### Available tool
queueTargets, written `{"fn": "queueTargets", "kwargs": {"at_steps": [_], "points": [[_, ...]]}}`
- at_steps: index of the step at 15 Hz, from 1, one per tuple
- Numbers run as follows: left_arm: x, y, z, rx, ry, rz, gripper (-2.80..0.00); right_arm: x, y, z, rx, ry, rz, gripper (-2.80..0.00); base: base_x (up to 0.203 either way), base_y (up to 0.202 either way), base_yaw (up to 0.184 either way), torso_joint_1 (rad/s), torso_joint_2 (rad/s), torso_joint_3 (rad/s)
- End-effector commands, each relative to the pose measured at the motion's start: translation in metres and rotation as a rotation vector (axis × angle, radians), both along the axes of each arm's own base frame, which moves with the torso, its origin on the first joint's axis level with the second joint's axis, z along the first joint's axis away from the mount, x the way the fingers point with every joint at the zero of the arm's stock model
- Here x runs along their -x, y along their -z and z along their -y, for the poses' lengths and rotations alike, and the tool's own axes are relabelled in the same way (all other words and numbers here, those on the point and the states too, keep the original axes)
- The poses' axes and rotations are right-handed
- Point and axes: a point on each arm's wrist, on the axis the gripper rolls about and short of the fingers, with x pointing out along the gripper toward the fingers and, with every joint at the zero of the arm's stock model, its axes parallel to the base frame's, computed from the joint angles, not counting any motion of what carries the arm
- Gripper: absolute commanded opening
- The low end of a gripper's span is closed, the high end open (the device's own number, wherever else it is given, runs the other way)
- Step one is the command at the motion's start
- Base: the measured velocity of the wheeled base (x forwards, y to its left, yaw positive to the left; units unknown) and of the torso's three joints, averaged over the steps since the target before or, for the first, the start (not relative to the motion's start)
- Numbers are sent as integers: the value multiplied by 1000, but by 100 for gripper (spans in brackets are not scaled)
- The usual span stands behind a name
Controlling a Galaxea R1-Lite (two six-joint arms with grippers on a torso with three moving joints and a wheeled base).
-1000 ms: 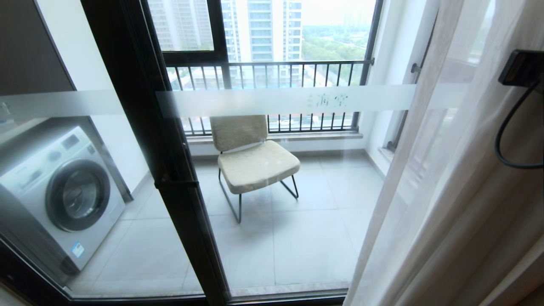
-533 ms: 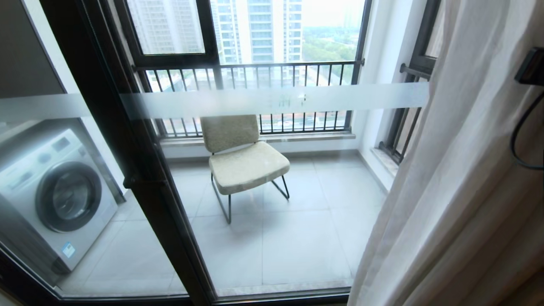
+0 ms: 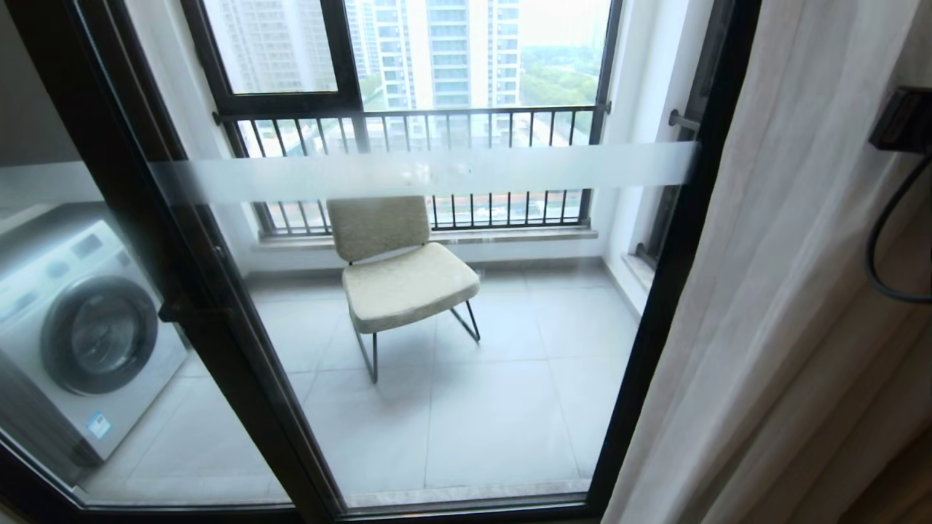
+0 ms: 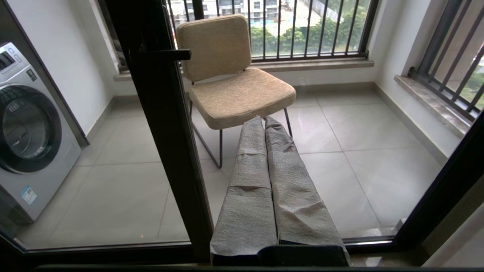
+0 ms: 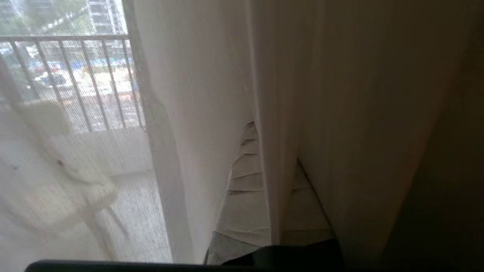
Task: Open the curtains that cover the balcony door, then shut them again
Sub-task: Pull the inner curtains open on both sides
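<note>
The balcony door (image 3: 659,306) is black-framed glass with a frosted band (image 3: 437,171) and a black lever handle (image 3: 186,309). The curtains (image 3: 786,291) hang bunched at the right, past the door's right post. A black part of my right arm (image 3: 903,120) with its cable sticks out from the folds. My right gripper (image 5: 264,145) is shut on a fold of the sheer curtain (image 5: 196,94), beside the thick beige drape (image 5: 378,113). The left gripper (image 4: 264,121) is shut and empty, low before the glass near the door's middle post (image 4: 162,132).
Behind the glass stand a beige chair (image 3: 400,280) on the tiled balcony floor (image 3: 495,407) and a washing machine (image 3: 80,335) at the left. A black-framed window with bar railing (image 3: 437,124) closes the balcony's far side.
The whole view has shifted, so the camera moved to the right. The curtain edge has drawn further right with my right gripper, baring the door's right post. The left arm moved too.
</note>
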Motion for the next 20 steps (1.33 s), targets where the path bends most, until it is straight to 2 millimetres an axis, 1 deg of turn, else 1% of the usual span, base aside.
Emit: {"fn": "queueTargets", "kwargs": {"at_steps": [1, 5, 7, 15, 20], "points": [[0, 0, 0, 0, 0, 1, -280, 1, 0, 0, 1, 1, 4, -280, 0, -183, -2, 2, 6, 2], [0, 0, 0, 0, -1, 1, -280, 5, 1, 0, 1, 1, 1, -280, 0, -184, 0, 3, 4, 3], [0, 0, 0, -2, -1, 1, -280, 5, 1, 0, 1, 1, 1, -280, 0, -119, -3, 1, -3, 2], [0, 0, 0, -1, -1, 1, -280, 10, -4, 0, 2, 4, 18, -280, 0, 0, 0, 0, 0, 0], [0, 0, 0, 0, -1, 1, -280, 11, -5, 18, 1, 67, 21, -280, 0, 0, 0, 0, 0, 0]]}}
